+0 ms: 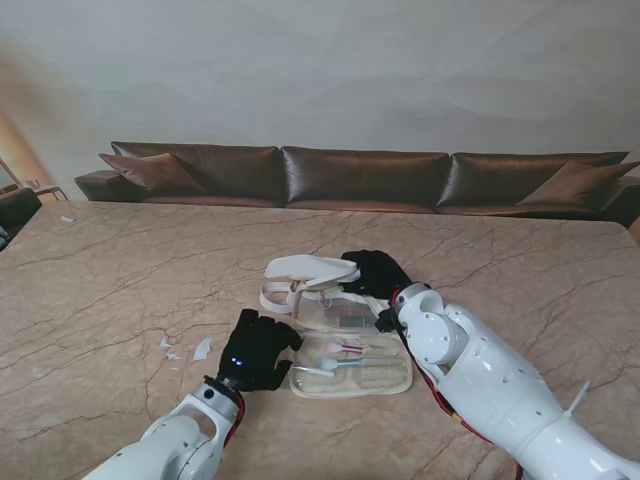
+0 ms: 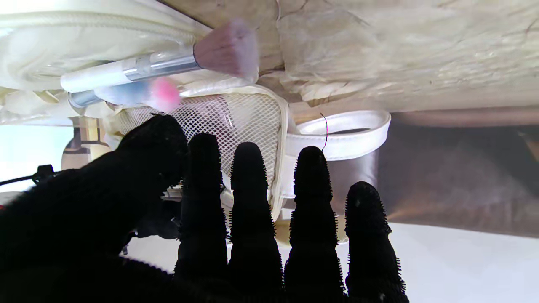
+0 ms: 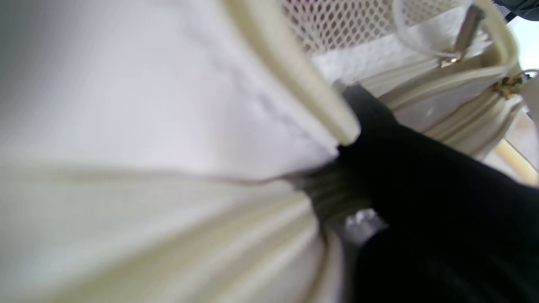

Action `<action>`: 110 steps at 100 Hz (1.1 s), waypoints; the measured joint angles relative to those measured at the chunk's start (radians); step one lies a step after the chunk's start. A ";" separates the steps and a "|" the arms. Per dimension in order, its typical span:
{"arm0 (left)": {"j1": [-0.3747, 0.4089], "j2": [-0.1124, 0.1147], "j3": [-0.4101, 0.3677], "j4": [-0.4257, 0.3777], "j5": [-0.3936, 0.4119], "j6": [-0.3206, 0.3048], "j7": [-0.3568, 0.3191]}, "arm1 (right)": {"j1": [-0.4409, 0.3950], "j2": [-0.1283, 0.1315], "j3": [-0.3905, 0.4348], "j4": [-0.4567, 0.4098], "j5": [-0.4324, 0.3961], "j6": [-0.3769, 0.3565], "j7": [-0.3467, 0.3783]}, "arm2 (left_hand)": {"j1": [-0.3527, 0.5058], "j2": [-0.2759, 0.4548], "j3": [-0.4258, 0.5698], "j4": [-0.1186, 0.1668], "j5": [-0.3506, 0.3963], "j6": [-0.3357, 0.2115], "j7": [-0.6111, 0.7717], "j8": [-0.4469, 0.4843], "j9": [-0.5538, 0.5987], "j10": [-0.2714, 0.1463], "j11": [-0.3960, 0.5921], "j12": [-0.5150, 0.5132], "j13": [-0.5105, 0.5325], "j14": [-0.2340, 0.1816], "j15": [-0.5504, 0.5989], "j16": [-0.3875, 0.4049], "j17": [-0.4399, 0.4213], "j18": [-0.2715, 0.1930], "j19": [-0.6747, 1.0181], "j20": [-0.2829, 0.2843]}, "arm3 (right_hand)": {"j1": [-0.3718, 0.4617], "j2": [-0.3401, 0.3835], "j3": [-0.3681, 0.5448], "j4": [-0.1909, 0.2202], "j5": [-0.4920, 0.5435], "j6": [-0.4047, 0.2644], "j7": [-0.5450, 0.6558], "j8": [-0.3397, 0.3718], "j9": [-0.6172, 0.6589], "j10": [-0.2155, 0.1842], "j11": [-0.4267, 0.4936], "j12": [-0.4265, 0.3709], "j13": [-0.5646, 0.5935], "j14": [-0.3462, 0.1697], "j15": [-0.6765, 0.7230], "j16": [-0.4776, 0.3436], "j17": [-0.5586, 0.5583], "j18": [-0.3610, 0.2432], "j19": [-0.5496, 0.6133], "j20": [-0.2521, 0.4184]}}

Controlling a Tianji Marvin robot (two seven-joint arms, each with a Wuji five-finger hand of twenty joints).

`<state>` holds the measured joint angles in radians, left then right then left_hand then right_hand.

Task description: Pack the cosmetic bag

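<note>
Behind the marble surface ran a long brown sofa against a pale wall. On the surface, near the middle, the cream cosmetics bag lay unzipped, its near tray flat toward the robot and its far half with the mesh pocket lifted.

At the far right edge of the bag, the right hand pinched a fold of the bag's rim, holding that half up.

Just left of the tray, the left hand hovered with its fingers straight, slightly apart and holding nothing.

Three brushes, a large powder brush, a blue one and a smaller pink-tipped brush, lay in the tray, long axes running left to right, heads toward the left hand. Being nearer, it looked better placed to tuck them in.
</note>
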<state>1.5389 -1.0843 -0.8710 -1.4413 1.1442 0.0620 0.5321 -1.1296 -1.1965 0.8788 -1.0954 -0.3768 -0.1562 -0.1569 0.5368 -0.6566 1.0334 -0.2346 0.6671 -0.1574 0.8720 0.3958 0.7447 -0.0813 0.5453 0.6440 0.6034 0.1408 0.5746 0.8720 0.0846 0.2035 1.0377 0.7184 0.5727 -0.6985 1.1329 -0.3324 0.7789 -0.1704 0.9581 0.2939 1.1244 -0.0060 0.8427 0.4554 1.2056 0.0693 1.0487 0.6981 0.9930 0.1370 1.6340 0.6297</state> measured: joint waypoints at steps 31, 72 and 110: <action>-0.044 -0.001 0.045 0.073 -0.060 -0.027 -0.008 | 0.003 -0.002 -0.005 0.004 0.004 -0.001 -0.002 | -0.045 0.045 -0.032 0.000 0.028 0.013 -0.125 -0.037 -0.100 0.001 -0.010 -0.016 -0.091 0.006 -0.037 -0.030 -0.068 -0.007 -0.051 0.000 | 0.000 0.000 0.000 0.000 0.000 0.000 0.000 0.000 0.000 0.000 0.000 0.000 0.000 0.005 0.003 0.001 0.000 0.001 0.000 0.000; -0.067 -0.001 0.081 0.106 -0.068 -0.054 -0.020 | -0.003 -0.002 0.002 -0.002 0.002 0.000 0.002 | -0.008 0.043 -0.106 0.007 0.127 -0.062 -0.058 -0.068 -0.101 0.001 -0.020 -0.024 -0.105 0.009 -0.037 -0.042 -0.084 -0.016 -0.071 0.006 | 0.000 0.000 0.000 0.000 0.000 0.000 0.000 0.000 0.000 0.000 0.000 0.000 0.000 0.005 0.003 0.001 0.000 0.001 0.000 0.000; -0.086 0.001 0.110 0.124 -0.038 -0.041 0.022 | -0.002 -0.002 0.000 -0.001 0.003 -0.001 0.001 | 0.022 0.025 -0.092 0.002 0.151 -0.068 0.058 -0.116 0.259 -0.019 -0.176 -0.195 0.146 -0.020 -0.004 -0.067 0.014 -0.026 -0.012 0.012 | 0.000 0.000 0.000 0.000 0.000 0.000 0.000 0.000 0.000 0.000 0.000 0.000 0.000 0.006 0.003 0.001 0.000 0.001 0.000 0.000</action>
<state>1.4533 -1.0829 -0.7610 -1.3174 1.1063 0.0209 0.5538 -1.1315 -1.1985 0.8783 -1.0962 -0.3734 -0.1574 -0.1560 0.5591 -0.6318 0.9410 -0.2330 0.8184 -0.2253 0.9298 0.2801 1.0036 -0.1003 0.3692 0.4490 0.7493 0.1210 0.5708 0.8047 0.0984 0.1774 1.0255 0.7307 0.5729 -0.6985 1.1329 -0.3322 0.7791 -0.1704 0.9581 0.2939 1.1244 -0.0059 0.8427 0.4553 1.2056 0.0751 1.0521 0.6988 0.9930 0.1384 1.6342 0.6297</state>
